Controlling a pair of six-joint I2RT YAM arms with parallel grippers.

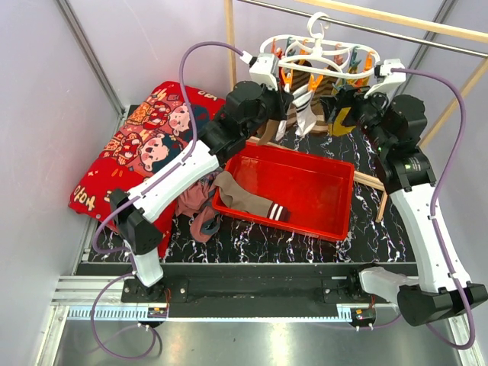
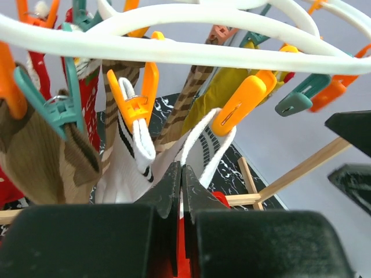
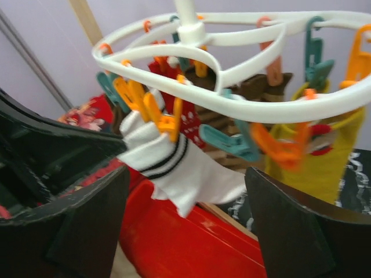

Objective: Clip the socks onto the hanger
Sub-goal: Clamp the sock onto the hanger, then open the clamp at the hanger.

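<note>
The left tool (image 2: 178, 172) is clenched on the white sock (image 3: 174, 168), likely steadying its cuff in an orange peg (image 3: 167, 123) on the hanger (image 3: 261, 113) (a taupe sock (image 1: 248, 200) waits in the red tray (image 1: 335, 164)). The right tool (image 3: 182, 200) gapes released, holding nothing.

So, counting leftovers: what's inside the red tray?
One taupe-brown sock with a striped cuff, at the left end; otherwise the tray is bare. The left arm hides its far-left corner.

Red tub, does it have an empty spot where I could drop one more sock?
Yes. The red tub is bare across its middle and right side; only a brown sock lies at its left end. The table strip in front of it is free too. Under the hanger it is crowded with hanging socks.
</note>
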